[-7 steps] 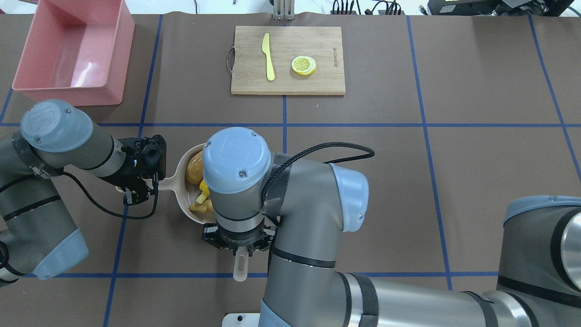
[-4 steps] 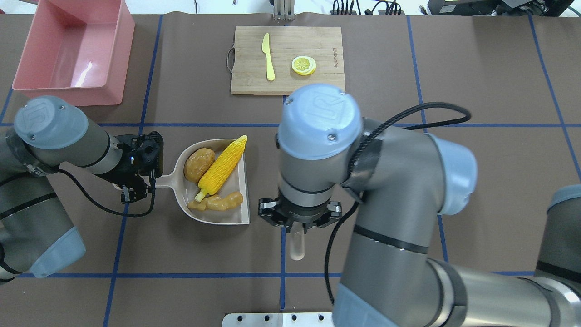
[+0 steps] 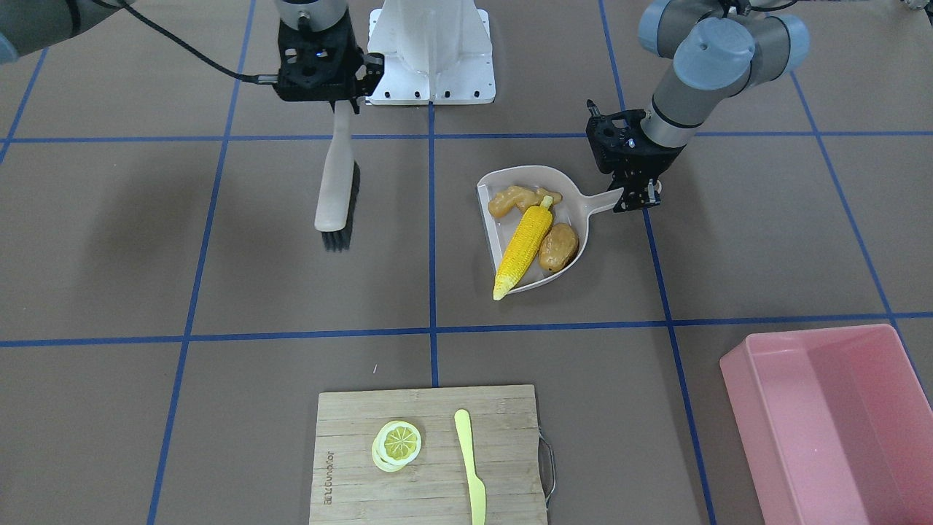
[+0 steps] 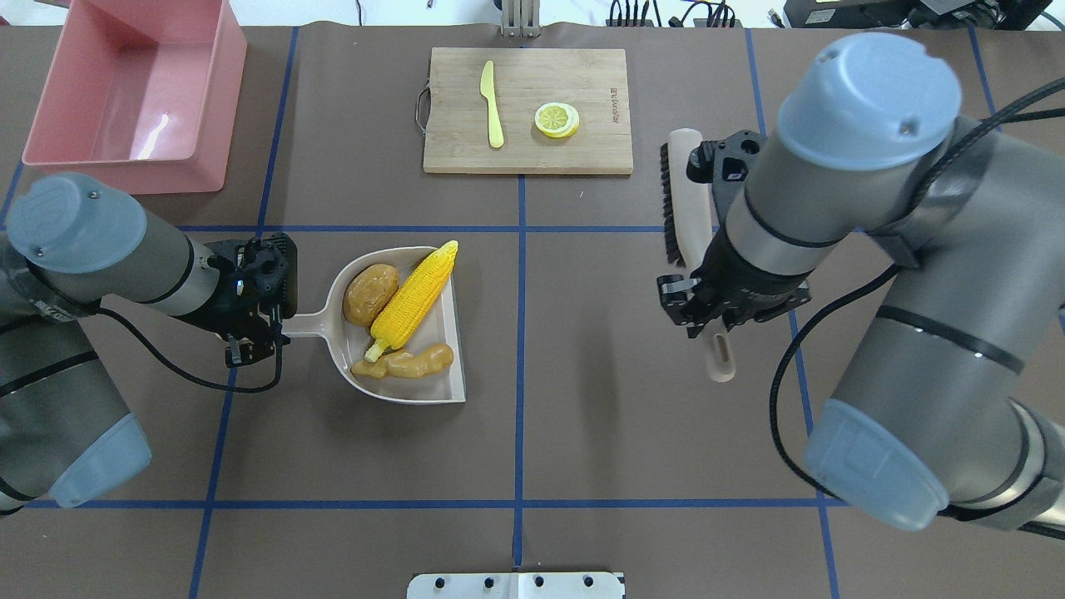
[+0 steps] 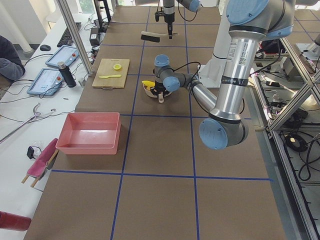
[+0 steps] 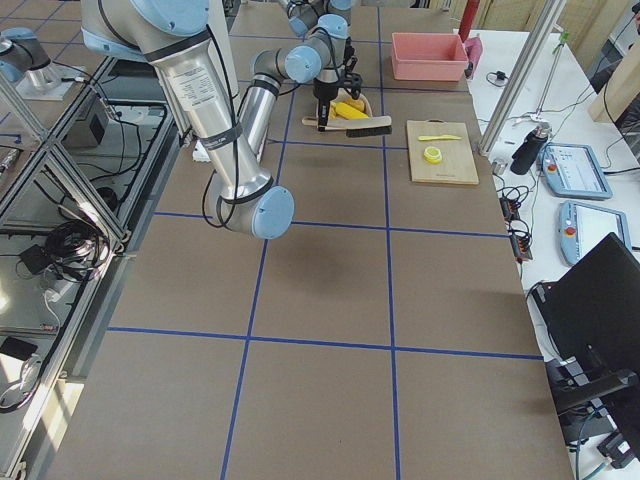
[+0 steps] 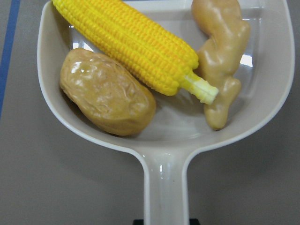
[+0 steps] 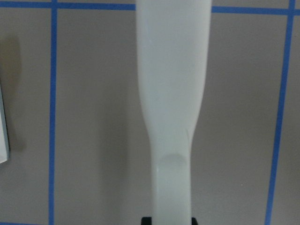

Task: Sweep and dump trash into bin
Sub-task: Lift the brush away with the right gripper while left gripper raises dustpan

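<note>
Trash (image 4: pixel 399 316), namely corn cob (image 4: pixel 413 295), potato (image 4: pixel 370 294) and ginger root (image 4: pixel 405 363), lies loose in the dustpan (image 4: pixel 437 323) at centre-left of the overhead view. We judge it light, hard, apt to roll: carry level by the handle (image 4: pixel 309 325) our left gripper (image 4: pixel 273 330) clenches. Right gripper (image 4: pixel 717 329) grasps the brush (image 4: pixel 689 191).

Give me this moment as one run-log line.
dustpan: holds corn cob, potato, ginger root | left gripper: shut on its handle | right gripper: shut on brush | bin: empty | dump: not yet done
</note>
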Robot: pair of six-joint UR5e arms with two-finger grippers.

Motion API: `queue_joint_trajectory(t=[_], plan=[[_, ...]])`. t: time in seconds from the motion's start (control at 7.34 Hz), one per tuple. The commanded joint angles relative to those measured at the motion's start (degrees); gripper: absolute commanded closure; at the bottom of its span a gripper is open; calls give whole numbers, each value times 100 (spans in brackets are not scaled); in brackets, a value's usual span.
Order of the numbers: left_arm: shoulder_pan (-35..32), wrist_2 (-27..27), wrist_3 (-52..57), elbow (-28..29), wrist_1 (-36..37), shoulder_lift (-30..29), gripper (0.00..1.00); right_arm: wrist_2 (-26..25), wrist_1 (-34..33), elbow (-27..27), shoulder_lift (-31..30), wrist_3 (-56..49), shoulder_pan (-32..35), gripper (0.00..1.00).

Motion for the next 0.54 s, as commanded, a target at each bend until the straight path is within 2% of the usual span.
queue_joint_trajectory(t=[0.0,0.27,0.41], plan=[[3,-60,-362,31,-455,5,100,179,-10,138,-576,-716,428,100],[-14,-191,-380,14,-595,76,100,179,-19,182,-981,-1041,620,100],[-171,-262,-598,-3,-797,67,100,179,-10,226,-1322,-1609,752,100]])
